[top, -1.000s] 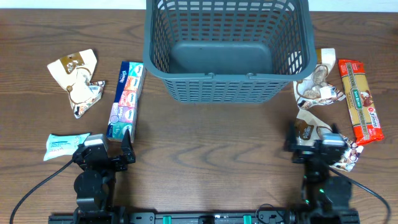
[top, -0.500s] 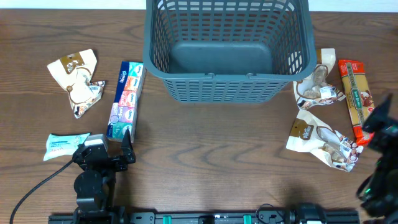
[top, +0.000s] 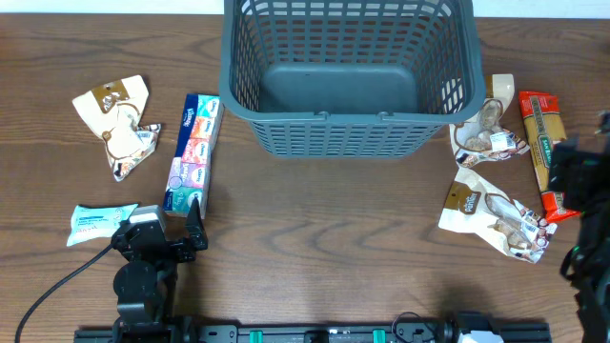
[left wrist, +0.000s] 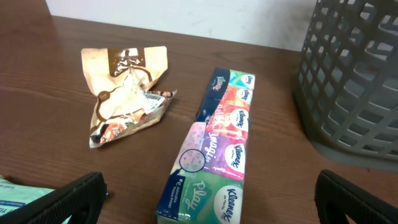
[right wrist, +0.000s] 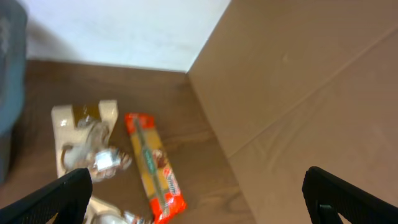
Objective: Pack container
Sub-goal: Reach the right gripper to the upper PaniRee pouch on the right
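At top centre of the overhead view: container (top: 329, 133), mouth up, empty, long axis running left-right; goods lie on either side, presumably one lot per arm. Left gripper (top: 164, 229) near tissue pack (top: 193, 152); right gripper (top: 572, 171) by pasta packet (top: 538, 124). Left wrist: fingers spread, nothing held, lattice wall at right. Right wrist: fingers spread, empty

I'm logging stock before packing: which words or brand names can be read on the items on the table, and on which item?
"Kleenex": on the long tissue pack, at its near end.
"Play": same pack, on the green end panel.
"Imagi...": same pack, on the purple panel, only partly legible.
The brown-and-white pouch, red packet and pale blue packet carry print that is too small or blurred to read.
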